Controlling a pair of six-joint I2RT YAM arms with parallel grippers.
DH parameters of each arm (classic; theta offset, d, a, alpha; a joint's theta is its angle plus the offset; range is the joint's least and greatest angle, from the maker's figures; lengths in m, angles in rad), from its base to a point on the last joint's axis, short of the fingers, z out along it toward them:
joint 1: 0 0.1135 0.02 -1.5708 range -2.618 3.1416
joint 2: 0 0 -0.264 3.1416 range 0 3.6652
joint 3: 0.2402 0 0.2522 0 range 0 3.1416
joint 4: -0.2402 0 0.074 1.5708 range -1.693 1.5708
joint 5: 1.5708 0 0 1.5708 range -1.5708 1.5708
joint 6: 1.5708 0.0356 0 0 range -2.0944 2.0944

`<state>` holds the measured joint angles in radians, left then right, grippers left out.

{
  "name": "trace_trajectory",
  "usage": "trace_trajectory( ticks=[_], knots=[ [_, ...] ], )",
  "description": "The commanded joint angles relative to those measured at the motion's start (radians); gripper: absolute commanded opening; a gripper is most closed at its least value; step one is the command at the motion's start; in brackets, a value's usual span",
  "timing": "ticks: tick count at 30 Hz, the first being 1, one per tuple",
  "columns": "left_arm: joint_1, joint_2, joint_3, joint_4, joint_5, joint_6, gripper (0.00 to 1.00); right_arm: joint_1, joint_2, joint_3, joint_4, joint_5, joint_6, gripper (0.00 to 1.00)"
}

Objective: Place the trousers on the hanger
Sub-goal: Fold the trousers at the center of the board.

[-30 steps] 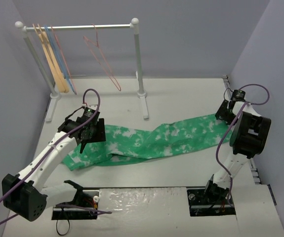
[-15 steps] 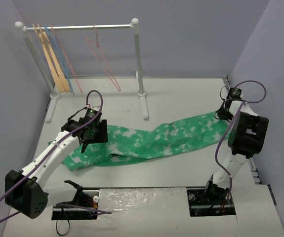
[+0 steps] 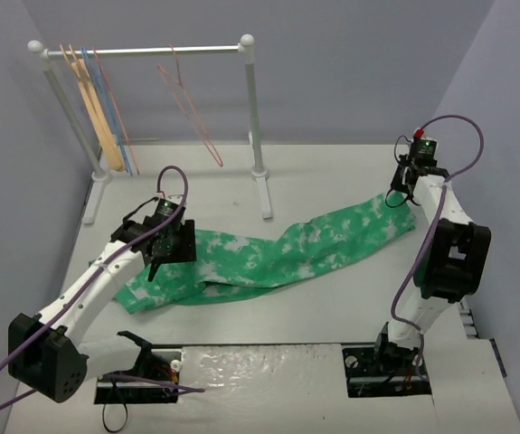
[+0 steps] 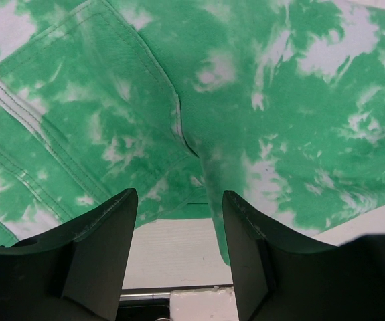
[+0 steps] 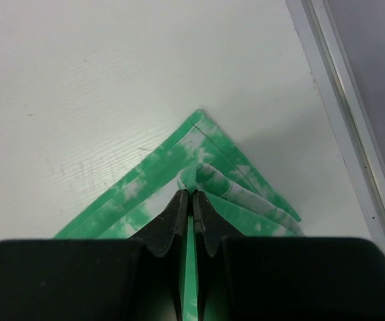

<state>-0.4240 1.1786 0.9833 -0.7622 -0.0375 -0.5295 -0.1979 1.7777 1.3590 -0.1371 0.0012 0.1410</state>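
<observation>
A white table [image 3: 332, 307], with a rack [image 3: 142, 50] at the back. The trousers [image 3: 287, 253] lie lengthwise between the claws. The right gripper [image 5: 192, 200] is pinched on a leg hem, and the left gripper [image 4: 177, 197] hangs apart above the waist end. The hanger [image 3: 192, 117] hangs beyond both, nearer the left.
</observation>
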Motion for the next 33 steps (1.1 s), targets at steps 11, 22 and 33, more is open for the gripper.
trace_trajectory(
  ticks=[11, 22, 33],
  knots=[
    [0.023, -0.064, 0.001, -0.005, -0.055, -0.029, 0.5, -0.029, 0.102, 0.072, 0.096, -0.018, -0.018, 0.0],
    [0.031, -0.073, 0.011, -0.041, -0.058, -0.029, 0.5, -0.029, 0.187, 0.137, -0.001, 0.074, 0.032, 0.37],
    [0.033, -0.076, 0.008, -0.03, -0.041, -0.03, 0.5, -0.047, 0.049, 0.004, -0.073, 0.152, 0.105, 0.67]
  ],
)
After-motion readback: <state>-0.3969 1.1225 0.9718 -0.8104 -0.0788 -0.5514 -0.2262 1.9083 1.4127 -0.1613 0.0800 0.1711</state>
